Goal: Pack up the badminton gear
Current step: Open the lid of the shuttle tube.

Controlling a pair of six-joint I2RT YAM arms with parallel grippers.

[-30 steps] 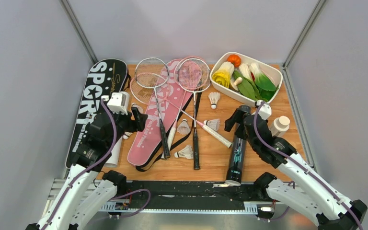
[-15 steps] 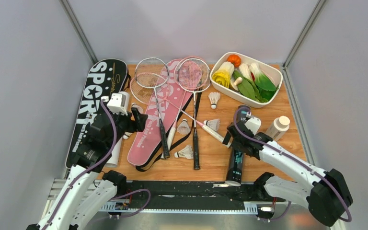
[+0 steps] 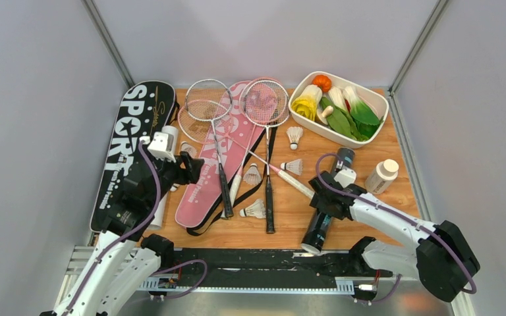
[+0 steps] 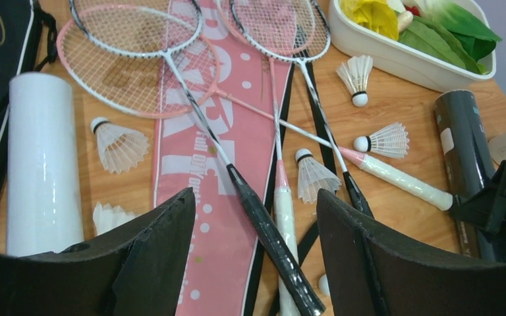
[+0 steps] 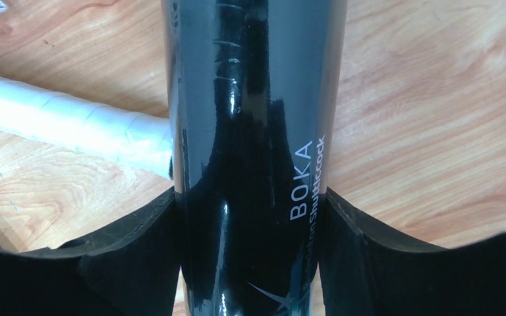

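**A:** Overhead: right gripper point(image 3: 330, 203) is clamped round the black tube point(image 3: 327, 201), near the worktop's front right. Grabbing stage, I reckon.

**B:** Left wrist: left gripper point(image 4: 253, 247) gapes, empty, white tube point(image 4: 43, 164) front-left. Right wrist confirms the squeeze; next, lift cleanly.

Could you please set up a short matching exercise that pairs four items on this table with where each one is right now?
Things:
1. black tube
2. white tube
3. white bowl
4. small white bottle

Places:
A. far right corner of the table
B. between the right gripper's fingers
C. beside the black cover
D. standing near the right edge

Pairs: 1-B, 2-C, 3-A, 4-D
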